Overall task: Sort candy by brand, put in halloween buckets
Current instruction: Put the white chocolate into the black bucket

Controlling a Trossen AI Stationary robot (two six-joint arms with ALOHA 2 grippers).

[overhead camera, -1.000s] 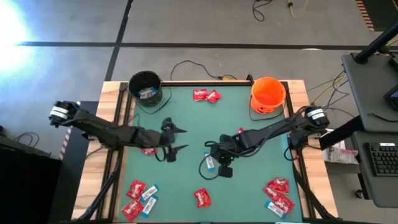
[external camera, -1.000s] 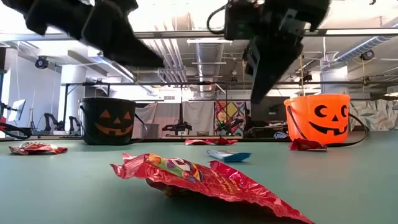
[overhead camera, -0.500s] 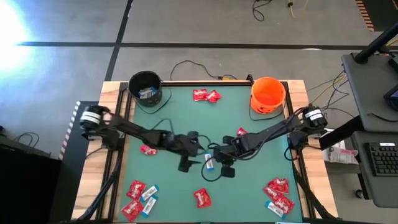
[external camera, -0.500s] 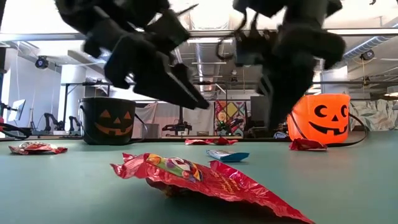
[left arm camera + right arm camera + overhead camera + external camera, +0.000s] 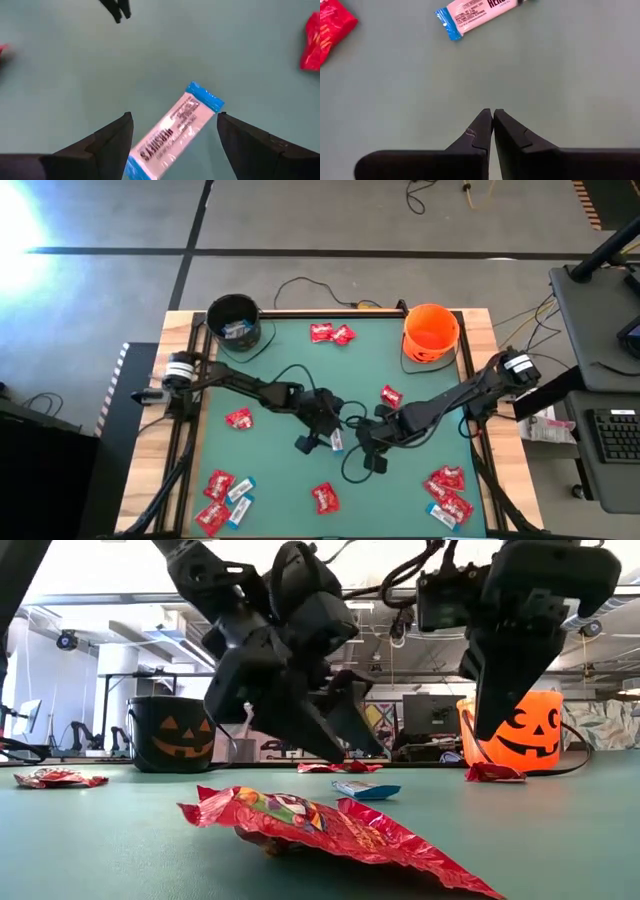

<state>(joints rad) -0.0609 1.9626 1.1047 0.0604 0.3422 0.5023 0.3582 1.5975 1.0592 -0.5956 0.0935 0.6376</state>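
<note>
A white-and-blue candy bar [image 5: 170, 135] lies flat on the green mat near the table's middle [image 5: 335, 442]. My left gripper [image 5: 174, 120] hangs open just above it, one finger on each side, touching nothing. My right gripper [image 5: 492, 114] is shut and empty, a little to the right of the bar [image 5: 480, 10] and nearer the front edge [image 5: 372, 460]. The black bucket [image 5: 233, 320] stands at the far left and the orange bucket [image 5: 431, 332] at the far right. Red packets [image 5: 390, 395] lie scattered on the mat.
Red packets lie at the far middle [image 5: 330, 333], at the left [image 5: 238, 419] and at the near middle [image 5: 325, 498]. Mixed heaps sit at the near left [image 5: 225, 495] and near right [image 5: 447, 492]. A cable [image 5: 300, 285] runs behind the table's far edge.
My left gripper has swung from the table's left toward its middle and down, rolling as it went, and now stands open over the white-and-blue bar. My right gripper, still shut, has drawn away from the bar toward the right and near edges. The bar has stayed put.
</note>
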